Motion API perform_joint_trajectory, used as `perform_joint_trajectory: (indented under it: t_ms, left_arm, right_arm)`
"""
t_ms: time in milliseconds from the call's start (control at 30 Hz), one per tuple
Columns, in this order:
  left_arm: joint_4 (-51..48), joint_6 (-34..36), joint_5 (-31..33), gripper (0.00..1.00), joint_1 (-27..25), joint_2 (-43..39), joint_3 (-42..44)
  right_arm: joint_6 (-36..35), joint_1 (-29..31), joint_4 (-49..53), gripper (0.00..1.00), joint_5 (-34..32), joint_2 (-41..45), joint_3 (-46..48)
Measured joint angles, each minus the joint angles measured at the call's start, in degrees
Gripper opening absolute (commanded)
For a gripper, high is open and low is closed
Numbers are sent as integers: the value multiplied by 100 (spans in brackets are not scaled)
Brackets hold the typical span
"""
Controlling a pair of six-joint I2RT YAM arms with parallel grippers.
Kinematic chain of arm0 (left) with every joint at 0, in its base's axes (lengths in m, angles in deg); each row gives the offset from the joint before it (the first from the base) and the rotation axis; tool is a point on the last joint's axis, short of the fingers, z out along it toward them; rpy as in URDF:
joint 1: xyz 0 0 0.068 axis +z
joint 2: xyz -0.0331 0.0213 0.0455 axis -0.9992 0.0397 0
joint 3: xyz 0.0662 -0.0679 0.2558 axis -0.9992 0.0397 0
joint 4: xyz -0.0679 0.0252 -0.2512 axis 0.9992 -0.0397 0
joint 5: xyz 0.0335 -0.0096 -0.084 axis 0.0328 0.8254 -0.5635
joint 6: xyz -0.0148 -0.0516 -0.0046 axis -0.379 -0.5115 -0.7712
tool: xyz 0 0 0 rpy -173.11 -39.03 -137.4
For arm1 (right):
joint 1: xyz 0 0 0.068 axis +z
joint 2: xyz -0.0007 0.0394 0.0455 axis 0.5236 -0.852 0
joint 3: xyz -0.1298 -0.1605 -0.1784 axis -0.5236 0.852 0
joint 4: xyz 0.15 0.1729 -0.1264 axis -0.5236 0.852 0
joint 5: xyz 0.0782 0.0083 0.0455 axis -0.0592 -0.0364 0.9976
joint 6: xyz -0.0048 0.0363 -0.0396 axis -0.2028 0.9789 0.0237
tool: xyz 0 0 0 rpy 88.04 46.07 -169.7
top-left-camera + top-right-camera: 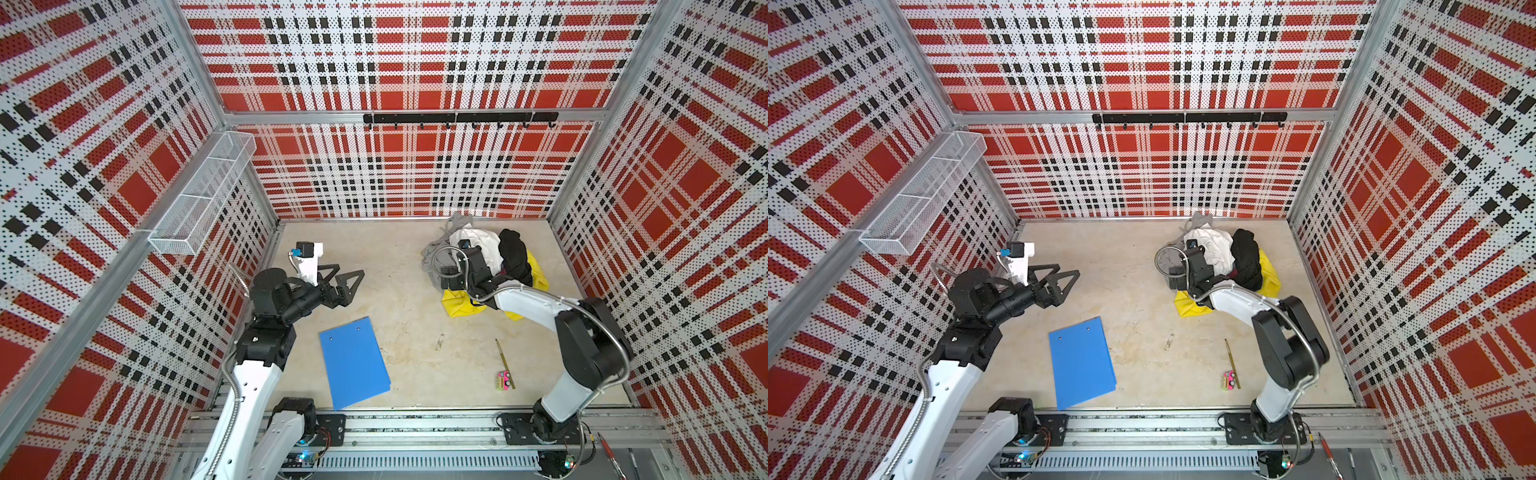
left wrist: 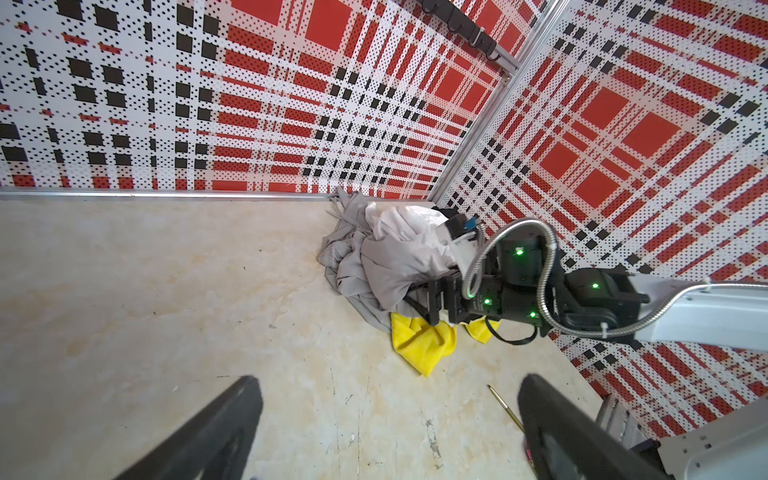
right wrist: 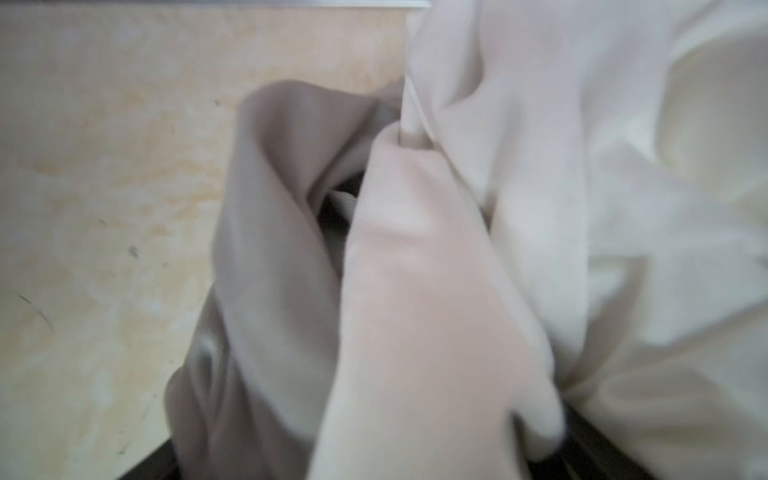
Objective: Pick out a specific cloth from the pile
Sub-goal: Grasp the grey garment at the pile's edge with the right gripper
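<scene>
2 top views both show the pile (image 1: 482,245) far right on the surface (image 1: 395,299), with the grey cloth (image 1: 442,259) forming its left flank. Left wrist view: left gripper (image 2: 388,378) wide and empty; right gripper (image 2: 428,297) buried in fabric, so its spread cannot be told. Right wrist view shows the white cloth (image 3: 582,208) overlapping the grey one; closing here could snag both.
</scene>
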State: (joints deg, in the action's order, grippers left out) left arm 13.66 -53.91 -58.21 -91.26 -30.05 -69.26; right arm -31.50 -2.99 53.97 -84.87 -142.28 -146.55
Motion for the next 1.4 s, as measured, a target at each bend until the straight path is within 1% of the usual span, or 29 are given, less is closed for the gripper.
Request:
perform_joint_trajectory:
  t_ms: [100, 200, 267, 400, 500, 600, 733, 900, 933, 967, 1033, 1067, 1100, 1133, 1200, 1233, 1333, 1400]
  left_arm:
    - [0, 0, 2, 99, -11, 17, 0]
    - [2, 0, 7, 99, -15, 22, 2]
    - [2, -4, 4, 99, -15, 28, 2]
    - [2, -15, 4, 99, -15, 55, 2]
    - [2, -22, 4, 99, -15, 55, 2]
    - [0, -22, 11, 99, -15, 55, 2]
    - [2, -22, 15, 99, -15, 55, 2]
    - [4, -22, 15, 99, -15, 55, 2]
    - [2, -22, 15, 99, -15, 55, 2]
    - [2, -22, 13, 99, -15, 55, 2]
    - [4, -24, 13, 99, -15, 55, 2]
    - [2, -24, 15, 99, -15, 55, 2]
    - [4, -24, 13, 99, -15, 55, 2]
    - [4, -24, 13, 99, -15, 55, 2]
    - [2, -28, 11, 99, -13, 55, 2]
    - [4, -28, 11, 99, -13, 55, 2]
    - [2, -28, 13, 99, -15, 55, 2]
    - [4, -28, 13, 99, -15, 55, 2]
  right_arm:
    - [-52, 66, 70, 100, -208, -249, 127]
    - [-168, 81, -9, 100, -501, -68, 457]
    - [-212, -66, 39, 100, -531, 166, 684]
    - [-306, -723, 190, 100, -299, 680, 1003]
    - [-321, -997, 297, 100, -188, 868, 1016]
    - [-428, -1008, 442, 100, 363, 1060, 984]
    - [-481, -953, 763, 100, 927, 1349, 627]
    - [-457, -953, 1226, 100, 1174, 1998, 166]
    - [-437, -953, 1349, 97, 1169, 2186, 83]
    - [-417, -953, 1438, 89, 1143, 2323, 11]
    - [-341, -931, 1620, 61, 1001, 2555, -162]
    - [-289, -916, 1670, 52, 990, 2608, -238]
    - [-229, -896, 1705, 49, 984, 2629, -310]
    - [-210, -828, 1744, 48, 977, 2603, -411]
    - [-166, -542, 1880, 59, 863, 2356, -693]
    - [-177, -337, 1915, 62, 791, 2116, -890]
    - [-153, 101, 1880, 63, 654, 1327, -1294]
    - [-131, 240, 1939, 63, 533, 813, -1445]
